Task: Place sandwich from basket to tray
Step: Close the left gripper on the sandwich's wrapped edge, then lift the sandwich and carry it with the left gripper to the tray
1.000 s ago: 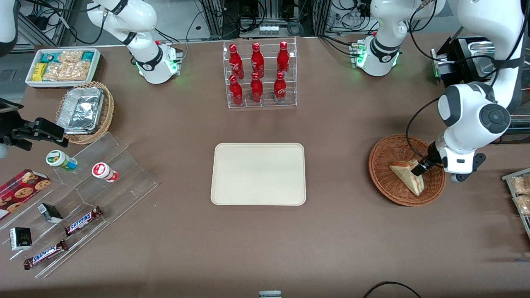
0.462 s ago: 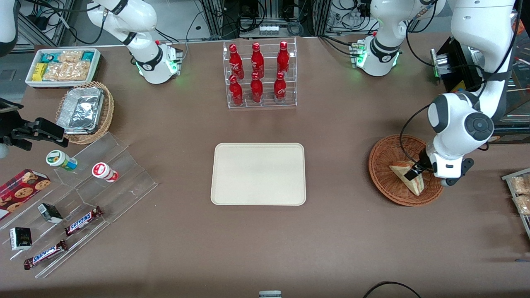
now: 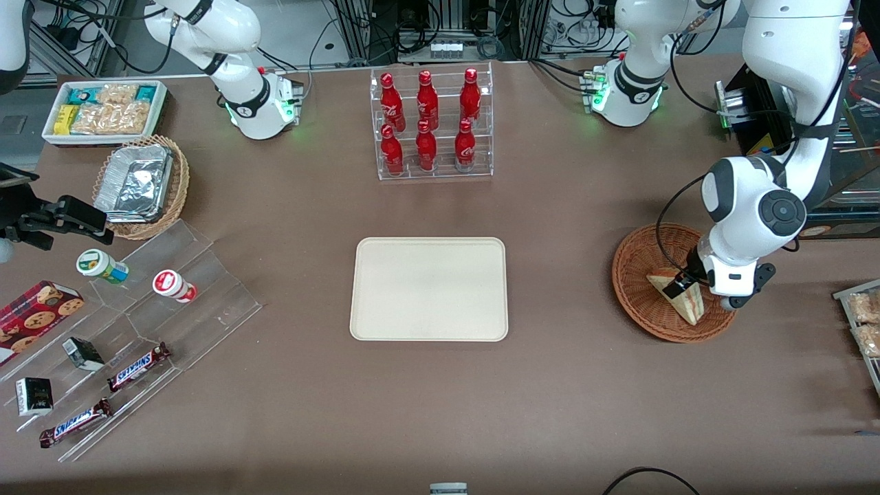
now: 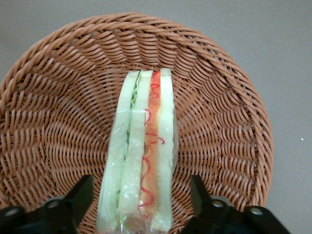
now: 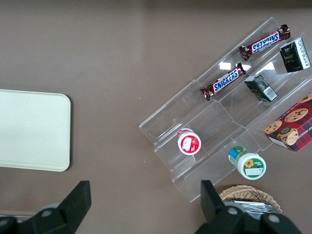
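The sandwich (image 3: pixel 677 295) (image 4: pixel 141 156) is a wrapped wedge of pale bread with green and pink-red filling. It lies in the reddish-brown wicker basket (image 3: pixel 636 275) (image 4: pixel 58 97) toward the working arm's end of the table. My left gripper (image 3: pixel 680 283) (image 4: pixel 141 207) is above the basket, open, with its black fingers not yet down beside the sandwich. The cream-beige tray (image 3: pixel 429 289) (image 5: pixel 29 129) lies bare at the table's middle.
A clear rack of red bottles (image 3: pixel 431 124) stands farther from the front camera than the tray. Toward the parked arm's end are a tan basket with foil containers (image 3: pixel 141 184), a white snack bin (image 3: pixel 104 110) and a clear stepped stand (image 3: pixel 137 330) with snacks. A rack with packets (image 3: pixel 863 323) lies beside the basket.
My left gripper has moved down toward the basket and toward the tray, still above the sandwich. The sandwich and basket have not moved.
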You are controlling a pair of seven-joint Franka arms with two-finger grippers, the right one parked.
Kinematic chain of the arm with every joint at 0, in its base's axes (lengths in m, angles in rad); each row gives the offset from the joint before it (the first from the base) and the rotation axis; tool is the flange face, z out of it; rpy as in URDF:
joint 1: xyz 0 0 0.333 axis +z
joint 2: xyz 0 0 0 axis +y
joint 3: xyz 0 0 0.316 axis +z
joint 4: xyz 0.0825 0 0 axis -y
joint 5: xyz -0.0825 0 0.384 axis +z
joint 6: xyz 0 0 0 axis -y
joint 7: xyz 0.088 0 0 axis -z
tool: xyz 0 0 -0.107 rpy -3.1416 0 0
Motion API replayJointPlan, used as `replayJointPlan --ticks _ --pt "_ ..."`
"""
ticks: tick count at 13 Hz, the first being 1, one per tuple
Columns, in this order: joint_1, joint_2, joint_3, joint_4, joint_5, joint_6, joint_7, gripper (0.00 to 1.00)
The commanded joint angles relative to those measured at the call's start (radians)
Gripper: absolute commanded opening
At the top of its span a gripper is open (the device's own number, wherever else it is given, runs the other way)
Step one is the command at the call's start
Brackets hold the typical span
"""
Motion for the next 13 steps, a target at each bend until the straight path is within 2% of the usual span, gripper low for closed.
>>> replayJointPlan --ticks 1,4,7,11,13 --pt "-0.008 -0.016 0.004 -0.010 0.021 0.012 -0.031 0.00" --pt "-0.009 -0.041 0.004 0.003 0.024 -0.026 -0.026 0.00" --pt "-0.040 -0.089 -0.012 0.139 0.081 -0.286 -0.025 0.00" --pt "-0.254 -0.098 -0.015 0.374 0.069 -0.577 -0.077 0.00" --pt "-0.349 -0.095 -0.016 0.439 0.049 -0.619 -0.095 0.00"
